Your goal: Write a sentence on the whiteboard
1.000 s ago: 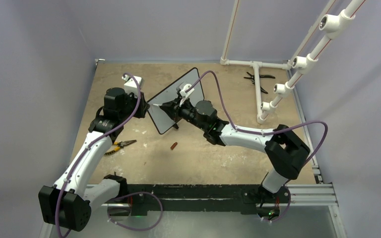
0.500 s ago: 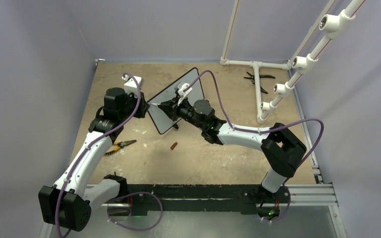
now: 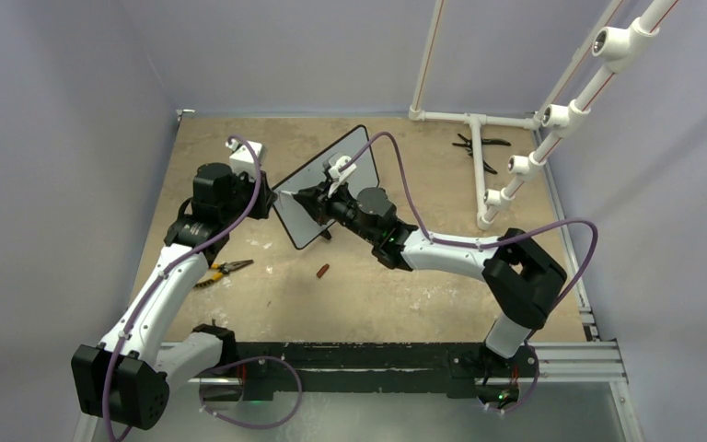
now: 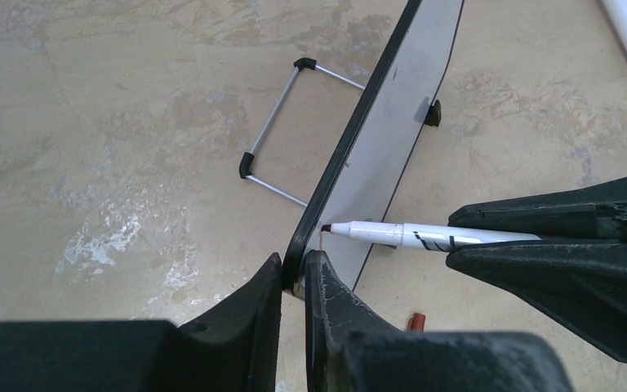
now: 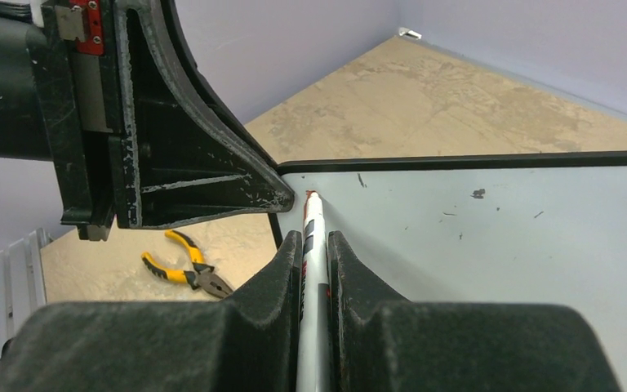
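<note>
- Lavender walls close in a tan, scuffed table [image 3: 377, 295]. A white pipe frame [image 3: 552, 115] runs up the right side of the overhead view.
- Both arms reach from the bottom of that view toward the upper middle and meet at the whiteboard [image 3: 293, 219].
- It stands tilted on its edge, propped from behind by a wire stand [image 4: 271, 118]. Its white face [image 5: 498, 269] shows only dark specks and a short, thin red line, and I can see no words of the sentence yet.
- At the board's left end, the left gripper [image 4: 294, 265] is pinched tight on the black frame, steadying it.
- The right gripper [image 5: 314, 237] is clamped on a white marker [image 4: 392, 235], whose red tip [image 4: 325, 228] sits at the face beside that held corner.
- Yellow pliers [image 3: 221, 270] lie at lower left of the board, and a small red cap [image 3: 323, 270] lies just below it.
- To my eye this is the first stroke. It calls for light, even pressure square to the face. The left clamp has to hold firm so the board doesn't rock back, and the line should run away from those fingers.
</note>
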